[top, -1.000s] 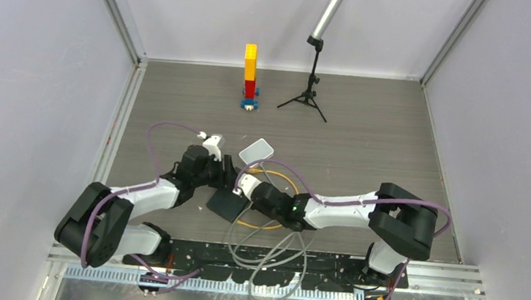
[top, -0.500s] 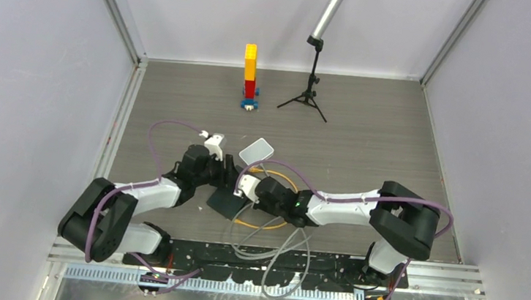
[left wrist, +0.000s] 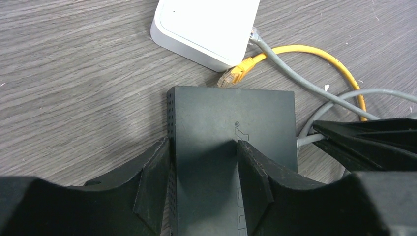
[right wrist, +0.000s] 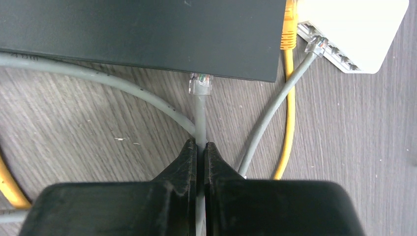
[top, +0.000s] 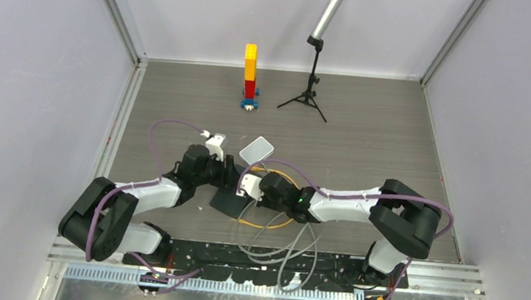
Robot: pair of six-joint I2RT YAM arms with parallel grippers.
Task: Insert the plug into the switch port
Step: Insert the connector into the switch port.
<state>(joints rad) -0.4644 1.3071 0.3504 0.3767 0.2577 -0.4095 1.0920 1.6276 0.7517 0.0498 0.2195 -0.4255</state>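
1. Shifting slightly over the bench, the right forearm has dragged the gray cable's [right wrist: 200,118] loose loops sideways.
2. The right end effector [right wrist: 200,147] is pinched on that cable. The plug [right wrist: 200,82] tip meets the black box's [right wrist: 147,29] side and looks unseated.
3. The left end effector [left wrist: 204,162] touches the black box, steadying it for the push.
4. The white box [left wrist: 206,24] lies just beyond.

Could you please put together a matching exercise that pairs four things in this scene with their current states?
Things:
1. black box
2. gray cable at the black box
3. yellow cable
4. brick tower

States:
A. standing upright, untouched
B. pinched in the right gripper
C. lying loose
D. touched by the left gripper

Pairs: 1-D, 2-B, 3-C, 4-A
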